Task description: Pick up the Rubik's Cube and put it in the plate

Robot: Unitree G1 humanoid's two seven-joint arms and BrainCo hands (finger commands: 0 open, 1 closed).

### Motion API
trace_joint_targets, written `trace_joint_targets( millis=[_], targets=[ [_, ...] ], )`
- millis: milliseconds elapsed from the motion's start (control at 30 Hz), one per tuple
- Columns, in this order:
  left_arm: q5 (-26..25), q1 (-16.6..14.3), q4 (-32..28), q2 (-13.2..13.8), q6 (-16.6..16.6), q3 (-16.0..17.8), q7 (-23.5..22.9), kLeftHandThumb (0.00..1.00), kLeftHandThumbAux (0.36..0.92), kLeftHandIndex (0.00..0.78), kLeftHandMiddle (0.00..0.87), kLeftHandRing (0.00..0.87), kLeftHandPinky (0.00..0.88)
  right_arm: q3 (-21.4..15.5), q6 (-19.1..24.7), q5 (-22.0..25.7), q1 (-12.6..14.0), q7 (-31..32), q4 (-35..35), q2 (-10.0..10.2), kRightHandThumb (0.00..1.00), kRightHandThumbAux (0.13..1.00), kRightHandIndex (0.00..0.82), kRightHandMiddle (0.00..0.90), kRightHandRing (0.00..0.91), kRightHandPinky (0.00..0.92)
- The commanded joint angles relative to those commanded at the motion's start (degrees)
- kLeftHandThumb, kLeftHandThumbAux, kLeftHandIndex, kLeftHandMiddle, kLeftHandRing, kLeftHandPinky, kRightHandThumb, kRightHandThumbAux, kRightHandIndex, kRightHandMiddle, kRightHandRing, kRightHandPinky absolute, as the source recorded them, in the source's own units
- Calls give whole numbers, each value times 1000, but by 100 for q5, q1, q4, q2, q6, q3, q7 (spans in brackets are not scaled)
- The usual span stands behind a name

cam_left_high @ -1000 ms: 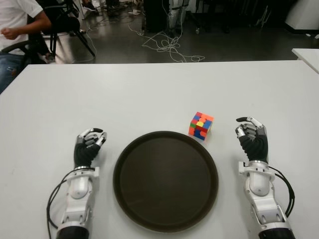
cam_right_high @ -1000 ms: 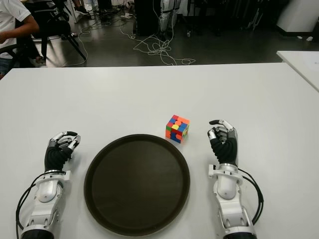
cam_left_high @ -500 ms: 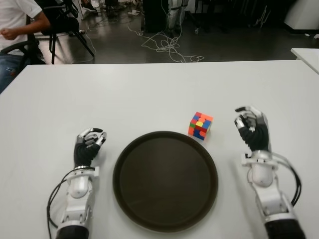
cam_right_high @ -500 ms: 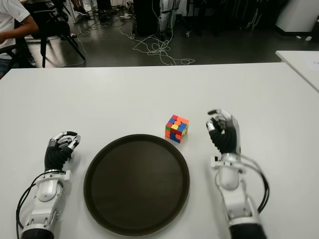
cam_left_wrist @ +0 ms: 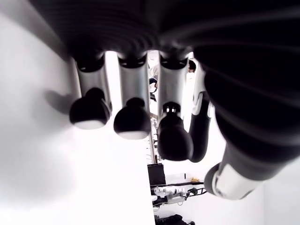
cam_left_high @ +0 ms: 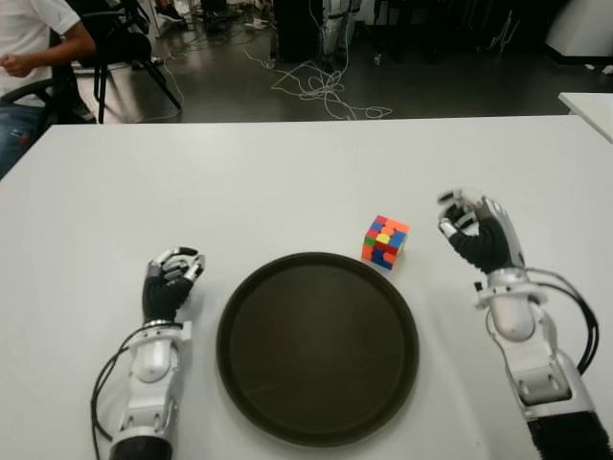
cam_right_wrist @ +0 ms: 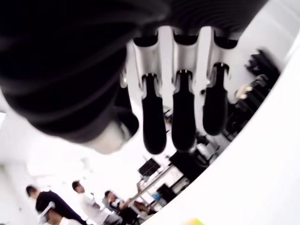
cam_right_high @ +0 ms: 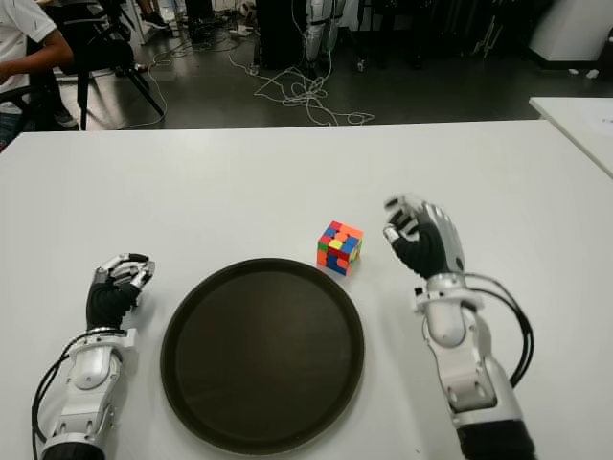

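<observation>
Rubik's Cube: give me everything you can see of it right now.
The Rubik's Cube is a scrambled, plastic-looking cube showing orange, red, yellow, blue and green stickers. It sits flat on the white table, turned with a corner toward the camera, just beyond the dark round plate at its far right rim. Nothing holds it; the right robot hand hovers to its right, apart.

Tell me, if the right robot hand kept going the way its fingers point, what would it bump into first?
Probably the Rubik's Cube. The right robot hand is raised beside it, empty, fingers leaning toward the cube with bare table between. Its height is hard to judge, so it might pass just over.
</observation>
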Motion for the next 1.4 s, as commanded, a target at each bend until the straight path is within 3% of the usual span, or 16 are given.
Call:
trace_joint_targets(
  millis=[167,400,967,1400],
  targets=[
    [4,-20,36,13,-20,0,-28,704,708,442,808,831,816,52,10,-119,-131,265,-84,-218,12,790,42,64,79,122],
    [-22,-30,15,19,105,14,-48,704,708,442,808,831,816,129,34,-198,-256,469,-130,-341,0,801,3,11,20,63],
    [129,-34,29,107,133,-84,-47,705,708,442,802,821,802,310,238,-555,-436,792,-182,-545,0,787,0,0,0,13],
    [206,-58,145,123,35,-121,91,704,708,442,804,823,803,546,697,-979,-594,1398,-400,-761,0,765,0,0,0,0]
  ],
)
